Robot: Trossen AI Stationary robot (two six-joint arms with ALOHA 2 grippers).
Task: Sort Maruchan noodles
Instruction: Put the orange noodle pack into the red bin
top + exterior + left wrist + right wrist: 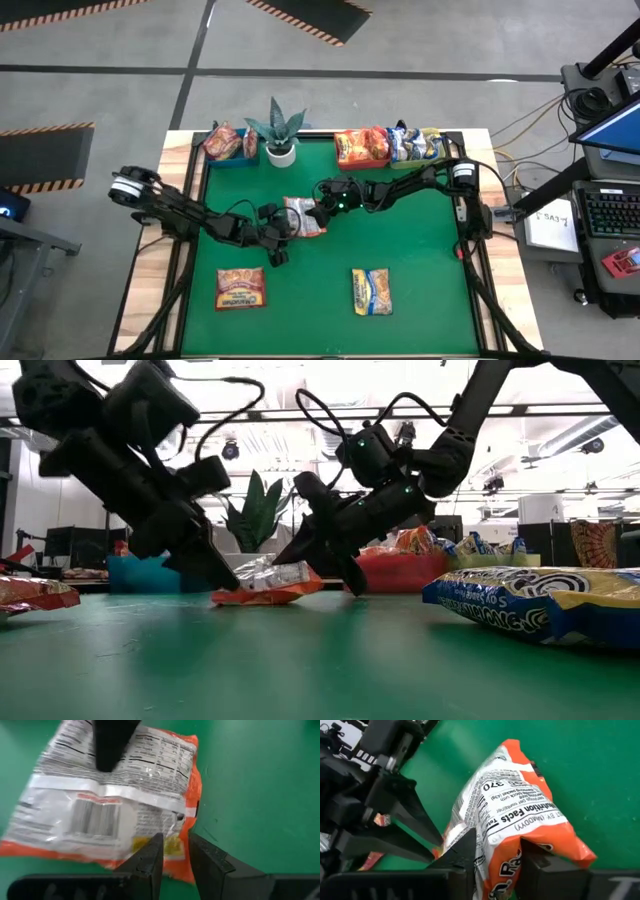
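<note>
An orange Maruchan packet (303, 216) lies mid-table with its white printed back up; it also shows in the low view (268, 586). My left gripper (281, 232) comes at it from the table's left and is shut on its near-left edge. My right gripper (322, 207) comes from the right and is shut on its other end. A red packet (240, 288) and a blue-and-yellow packet (371, 291) lie flat on the near part of the green mat. My left gripper pinches the packet's orange edge near a corner (175, 848) between its two fingers. The fingers (222, 572) slant down from the table's left. The packet's underside rests on the mat (262, 600). My right gripper has the packet's end (496, 851) between its two fingers (464, 851), one on each face. The fingers slant down from the table's right. That end (312, 572) sits tipped up a little off the mat.
Along the far edge stand a blue bin (228, 150) with red packets, a potted plant (280, 135), a red bin (362, 148) with orange packets and a yellow-green bin (420, 146) with blue packets. The mat's near middle is bare.
</note>
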